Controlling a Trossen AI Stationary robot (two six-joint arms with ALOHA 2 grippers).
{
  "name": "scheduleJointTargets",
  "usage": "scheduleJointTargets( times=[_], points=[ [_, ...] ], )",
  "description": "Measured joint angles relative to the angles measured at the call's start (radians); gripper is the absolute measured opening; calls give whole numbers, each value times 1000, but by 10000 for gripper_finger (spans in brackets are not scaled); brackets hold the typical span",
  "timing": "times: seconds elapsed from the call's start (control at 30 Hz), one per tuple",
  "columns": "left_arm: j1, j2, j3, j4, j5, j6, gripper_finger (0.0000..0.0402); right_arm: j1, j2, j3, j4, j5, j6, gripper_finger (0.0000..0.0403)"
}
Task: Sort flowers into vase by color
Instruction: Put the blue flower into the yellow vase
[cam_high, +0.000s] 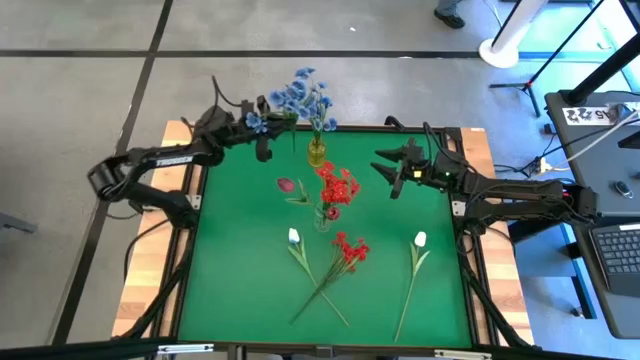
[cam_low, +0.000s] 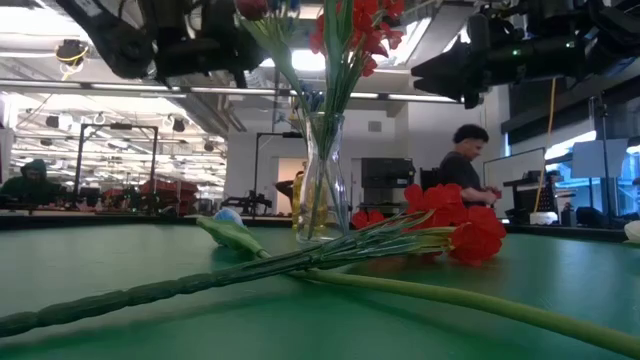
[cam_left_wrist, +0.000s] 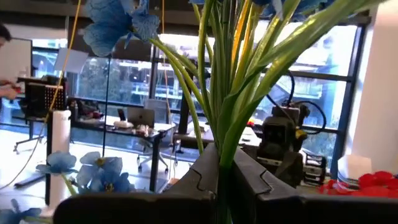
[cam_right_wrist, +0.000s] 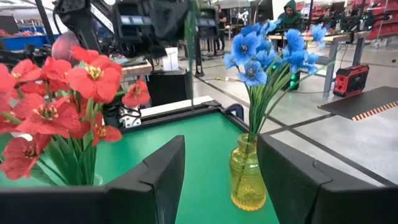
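Green stems of the blue sprig fill the left wrist view, pinched between the left gripper's pressed-together fingers. From above, the green table is the largest thing; on it lie a red cluster crossed over a white bud, a second white bud to the right, and a pink rosebud toward the left arm. A clear vase of red blooms stands mid-table; a yellow vase of blue flowers stands at the far edge. The held sprig's stems hang roughly upright, the yellow vase just beside the left gripper toward the table's middle. The right gripper hovers spread and empty, facing both vases.
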Motion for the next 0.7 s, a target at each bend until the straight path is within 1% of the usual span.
scheduleJointTargets(
  times=[0.17, 0.27, 0.57, 0.7],
  points=[
    [-11, 132, 0, 253, -6, -19, 8, 0, 0, 0, 13, 0, 5, 197],
    [-11, 193, 0, 351, -43, -20, 9, 0, 0, 0, 16, -1, 12, 197],
    [-27, 303, 86, 379, -50, -18, 9, 0, 0, 0, 15, -2, 11, 197],
    [-32, 337, 120, 370, -52, 15, 9, 0, 0, 0, 15, -2, 11, 197]
  ],
)
